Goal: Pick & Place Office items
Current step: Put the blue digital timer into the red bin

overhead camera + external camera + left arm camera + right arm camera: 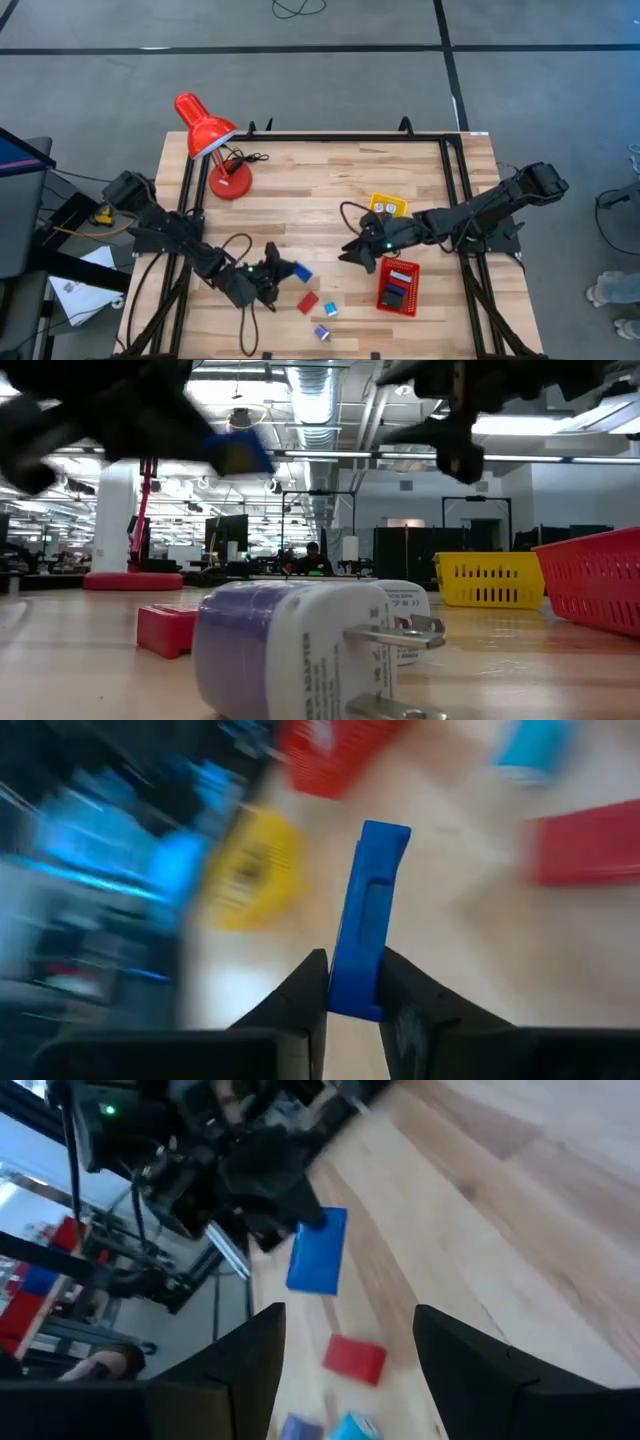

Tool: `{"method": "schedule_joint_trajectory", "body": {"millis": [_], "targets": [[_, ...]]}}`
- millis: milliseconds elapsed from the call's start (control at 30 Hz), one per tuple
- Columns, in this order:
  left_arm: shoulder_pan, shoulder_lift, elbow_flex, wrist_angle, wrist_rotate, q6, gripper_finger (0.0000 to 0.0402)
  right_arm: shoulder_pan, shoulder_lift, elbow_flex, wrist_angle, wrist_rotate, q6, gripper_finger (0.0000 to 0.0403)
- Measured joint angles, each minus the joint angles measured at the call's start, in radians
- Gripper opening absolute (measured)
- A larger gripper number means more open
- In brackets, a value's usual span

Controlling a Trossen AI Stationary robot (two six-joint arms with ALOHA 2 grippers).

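Observation:
My left gripper [278, 271] is shut on a blue bar [298, 270] above the table's near middle; the bar also shows in the left wrist view [366, 900] and in the low view [238, 452]. A red block [308, 301], a light-blue bit [330, 309] and a white-and-purple plug [322, 333] lie flat on the table nearby. My right gripper [356, 256] is open and empty, left of the red mesh basket [398, 300]; its wrist view looks toward the bar [318, 1250]. My left gripper pinches the blue bar by its near end [352, 998] between its two fingers, on the bar's two broad faces. The fingers lie along the bar, which sticks out past the fingertips toward the table's right. The bar is lifted clear of the table.
A yellow tray [388, 206] stands beyond the red basket, which holds several small pieces. A red desk lamp [212, 140] stands at the far left. Bare wood lies at the table's middle and far right.

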Motion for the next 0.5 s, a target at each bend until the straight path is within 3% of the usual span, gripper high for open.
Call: {"method": "schedule_joint_trajectory", "body": {"millis": [67,200,400,500], "targets": [[0.015,-0.007,0.000,0.107,-0.047,0.211,0.0065,-0.015,0.000,0.000,0.029,-0.014,-0.025,0.0214],[0.056,-0.011,0.000,0.264,-0.023,0.495,0.0057,-0.050,0.000,0.000,0.032,-0.031,-0.065,0.0231],[0.110,-0.011,0.000,0.332,-0.012,0.715,0.0059,-0.097,0.000,0.000,0.037,-0.037,-0.130,0.0297],[0.127,-0.011,0.000,0.366,-0.004,0.794,0.0062,-0.116,0.003,0.000,0.061,-0.035,-0.081,0.0322]]}}
